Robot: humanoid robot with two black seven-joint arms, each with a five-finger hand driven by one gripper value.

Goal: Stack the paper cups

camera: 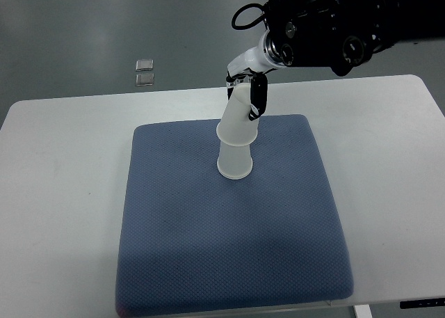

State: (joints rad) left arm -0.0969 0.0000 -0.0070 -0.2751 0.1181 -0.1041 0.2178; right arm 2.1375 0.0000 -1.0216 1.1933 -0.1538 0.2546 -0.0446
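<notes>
My right arm enters from the upper right edge, a dark housing with a looped black cable. My right hand (247, 88) is closed around the upper cup (240, 116), its dark fingers (259, 99) pressed against the cup's right wall near the closed base.

Cups: both are white paper, both inverted. The lower cup (234, 163) stands rim-down on the mat, roughly upright. The upper cup sits over it, its open rim overlapping the lower cup's top, and it leans to the far right, so the two are not in line. How far one has slid over the other I cannot tell. The insides of both are hidden.

Position: the pair stands on the far half of the mat, slightly right of its centre.

Surface: a blue textured mat (229, 248) lies on a white table (62, 193) and covers its middle; bare tabletop shows to the left, right and far side of it. The mat's near edge reaches the table's near edge.

Room: grey floor (83, 33) beyond the table. Two small pale square objects (144, 71) lie on it, one just behind the other, far left of the cups.

My left arm does not show.
</notes>
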